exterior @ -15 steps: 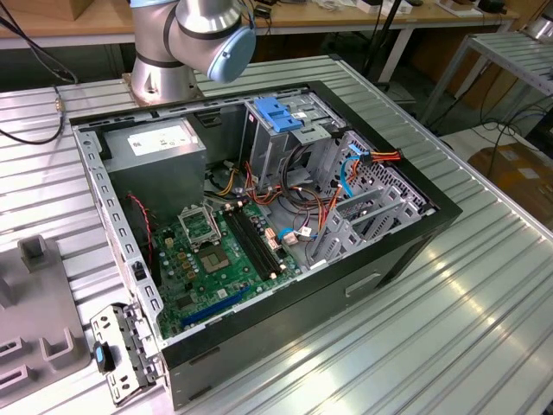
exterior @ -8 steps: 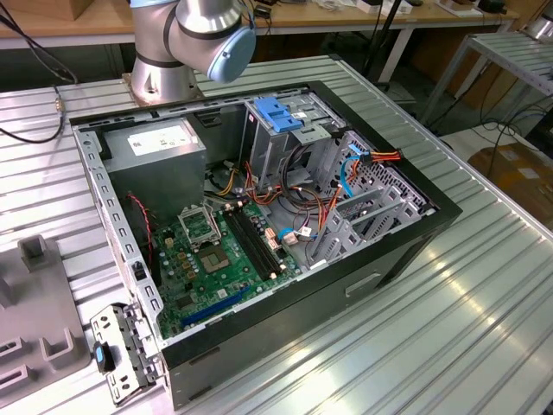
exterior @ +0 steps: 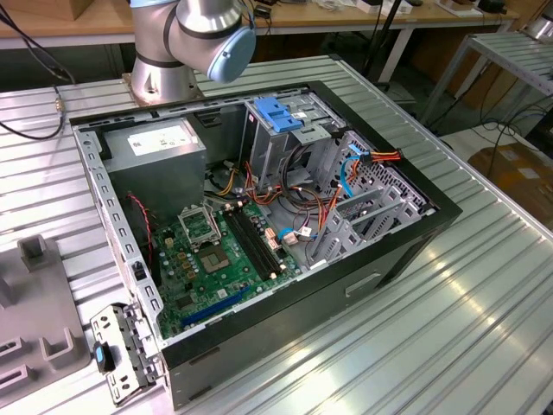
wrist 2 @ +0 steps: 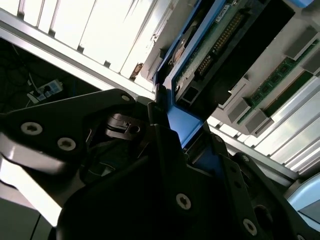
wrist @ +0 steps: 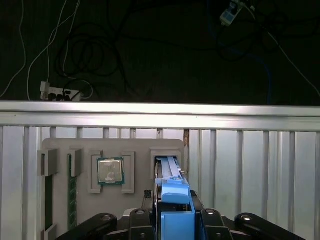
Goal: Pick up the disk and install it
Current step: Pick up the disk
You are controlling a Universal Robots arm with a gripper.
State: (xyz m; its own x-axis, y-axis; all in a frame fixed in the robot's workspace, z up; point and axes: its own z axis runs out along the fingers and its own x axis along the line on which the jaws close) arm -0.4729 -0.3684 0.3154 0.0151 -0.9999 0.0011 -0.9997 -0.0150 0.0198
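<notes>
Black end effector [wrist: 175, 222] clamps the flat dark disk [wrist 2: 225, 45] by its bright blue plastic rails.

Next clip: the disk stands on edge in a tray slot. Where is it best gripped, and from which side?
Grip the disk by its blue end tab, squeezing across the thin edge and approaching end-on from the slot's open side. In the grey tray its broad faces look walled in, and the tab stands proud. The gripper appears shut on it this way.
</notes>
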